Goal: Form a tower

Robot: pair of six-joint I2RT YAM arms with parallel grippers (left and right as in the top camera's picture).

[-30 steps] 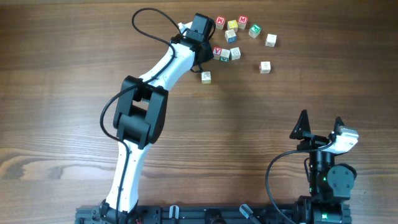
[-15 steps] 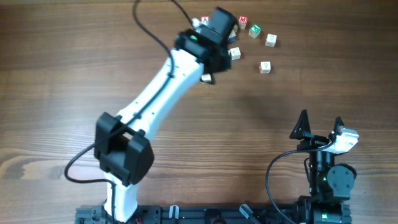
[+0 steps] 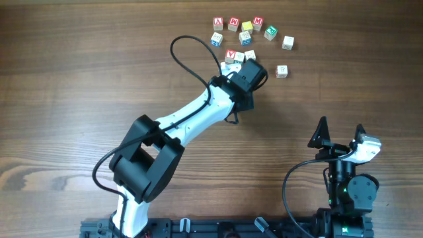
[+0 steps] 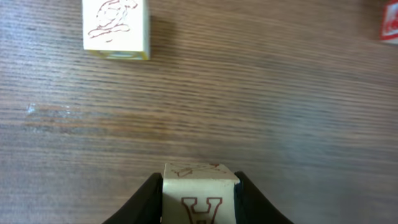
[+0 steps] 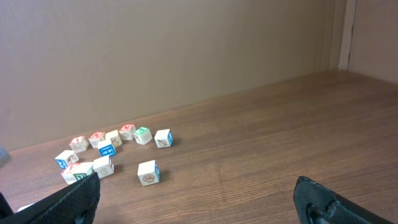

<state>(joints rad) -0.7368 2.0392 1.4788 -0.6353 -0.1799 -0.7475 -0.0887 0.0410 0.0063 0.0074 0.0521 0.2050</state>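
My left gripper [image 4: 200,200] is shut on a pale cream cube [image 4: 200,185] with a red outlined letter on its near face, held just above the wood. In the overhead view the left gripper [image 3: 238,71] hangs over the near edge of the cube cluster [image 3: 246,38]. A second cream cube [image 4: 116,28] with a faint red drawing lies ahead to the left. The tower is out of view; every cube I see lies singly. My right gripper [image 3: 340,135] stands wide open and empty [image 5: 198,186] at the near right.
Several loose letter cubes with red, green and blue faces lie at the far middle of the table [image 3: 79,79], among them a lone one [image 3: 282,71] and another [image 3: 287,42]. A red-faced cube [image 4: 390,22] shows at the left wrist view's right edge.
The left arm drew back toward me from over the far cubes, ending over the cluster's near edge with its jaws unchanged. The right arm has not moved.
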